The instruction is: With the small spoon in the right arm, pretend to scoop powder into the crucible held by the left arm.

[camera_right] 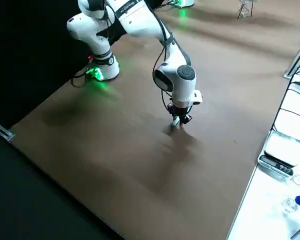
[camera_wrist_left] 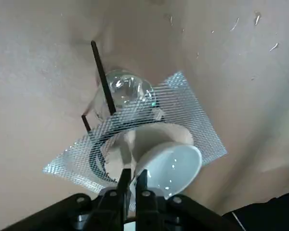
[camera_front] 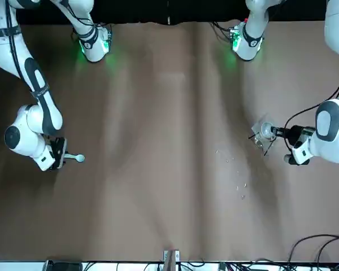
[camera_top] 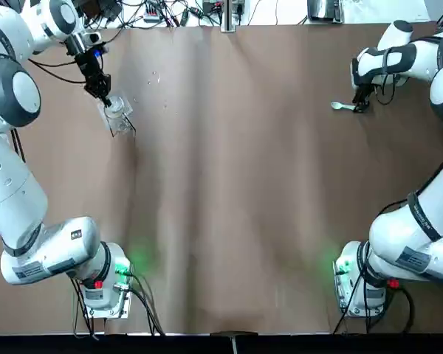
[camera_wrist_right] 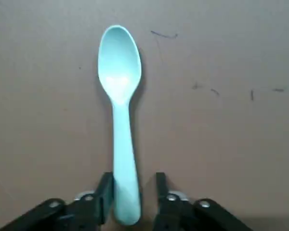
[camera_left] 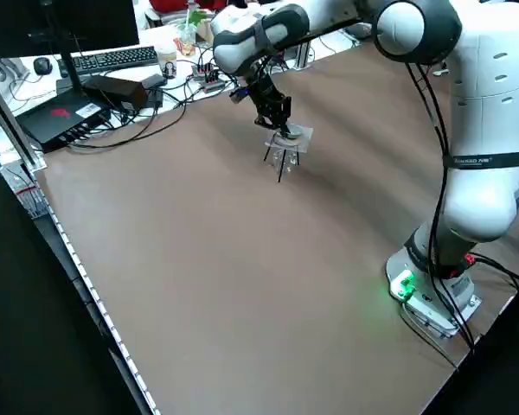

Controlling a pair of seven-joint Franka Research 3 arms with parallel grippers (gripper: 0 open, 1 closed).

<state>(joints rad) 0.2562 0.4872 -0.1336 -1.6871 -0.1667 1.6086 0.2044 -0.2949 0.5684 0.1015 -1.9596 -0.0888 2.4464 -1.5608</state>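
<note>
Our left pincer point(camera_wrist_left: 133, 177) is closed on the rim of the white crucible point(camera_wrist_left: 171, 166), which tilts over the mesh stand point(camera_wrist_left: 192, 115) at the far left of the tabletop point(camera_top: 236, 184). Our right pincer point(camera_wrist_right: 133, 185) stands open astride the handle of the small spoon point(camera_wrist_right: 119, 72), which lies flat at far right.

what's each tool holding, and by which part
Left tool pinches the crucible by its rim. Right tool holds nothing: open around the spoon handle's end.
</note>
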